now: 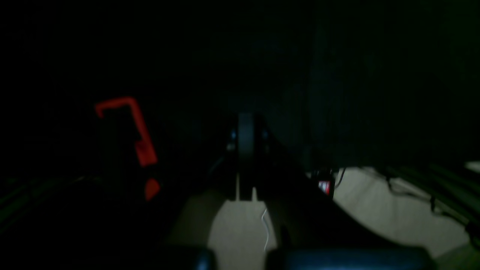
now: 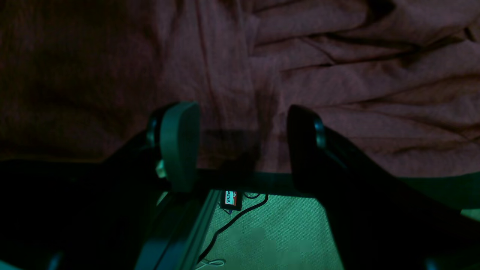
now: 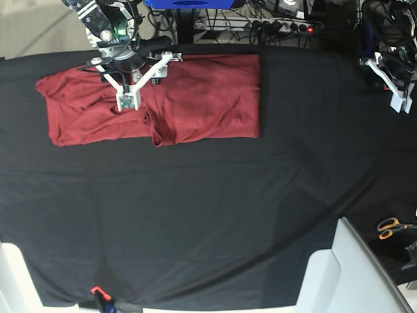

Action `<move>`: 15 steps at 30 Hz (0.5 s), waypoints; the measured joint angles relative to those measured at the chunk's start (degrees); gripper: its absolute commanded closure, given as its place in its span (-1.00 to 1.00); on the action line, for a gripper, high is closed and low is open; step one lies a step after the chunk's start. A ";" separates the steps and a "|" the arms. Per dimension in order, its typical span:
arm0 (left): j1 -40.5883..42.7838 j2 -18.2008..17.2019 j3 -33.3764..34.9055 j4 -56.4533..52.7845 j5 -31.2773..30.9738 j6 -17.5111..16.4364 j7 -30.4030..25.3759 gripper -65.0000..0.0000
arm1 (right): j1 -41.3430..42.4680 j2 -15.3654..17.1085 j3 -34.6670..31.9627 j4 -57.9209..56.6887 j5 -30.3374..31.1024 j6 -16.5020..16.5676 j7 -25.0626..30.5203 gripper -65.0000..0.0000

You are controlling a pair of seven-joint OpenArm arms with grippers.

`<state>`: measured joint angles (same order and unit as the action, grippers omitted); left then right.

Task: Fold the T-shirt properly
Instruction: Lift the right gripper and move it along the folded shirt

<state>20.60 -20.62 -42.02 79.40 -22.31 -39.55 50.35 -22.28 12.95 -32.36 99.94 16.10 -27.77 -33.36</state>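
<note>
A: Left wrist view?
B: Very dark. The left gripper (image 1: 245,150) has its jaws together, nothing between them. An orange clamp (image 1: 129,129) sits to its left. No shirt visible.

A: Right wrist view?
B: The right gripper (image 2: 242,144) has jaws apart, hovering just over the T-shirt (image 2: 337,75), which fills the far part of the frame, wrinkled at right. Nothing clamped.

A: Base view?
B: The shirt lies at the far left of the black table cloth (image 3: 208,215), folded into a wide band. The right gripper sits over its far edge; the left gripper is well apart at far right. Scissors (image 3: 391,228) lie near right.
</note>
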 measured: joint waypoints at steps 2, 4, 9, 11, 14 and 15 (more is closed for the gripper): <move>-0.15 -0.02 -0.15 -1.86 1.18 0.04 -0.02 1.00 | 0.04 -0.07 0.00 -0.61 0.00 0.00 0.39 -0.03; -0.15 0.04 -0.17 -3.19 0.87 0.04 0.02 1.00 | 0.04 -0.31 0.00 -1.99 0.04 0.02 0.33 0.19; -0.44 0.24 -0.17 -3.56 0.85 0.02 -0.04 1.00 | -0.09 -0.31 0.00 -2.73 1.99 0.26 0.39 0.95; -0.44 0.24 -0.17 -3.56 0.85 0.02 -0.04 1.00 | 0.02 -0.09 0.00 -2.64 3.93 0.42 0.26 0.96; -0.42 0.24 -0.17 -3.56 0.85 0.02 -0.04 1.00 | 0.02 0.17 0.00 -2.56 4.50 0.37 0.26 0.97; -0.44 0.24 -0.17 -3.56 0.85 0.02 -0.04 1.00 | 0.02 0.17 0.00 -2.56 4.50 0.37 0.24 0.98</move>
<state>20.16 -20.38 -42.19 75.83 -21.45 -39.53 50.30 -22.26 13.13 -32.36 97.38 20.60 -27.40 -33.12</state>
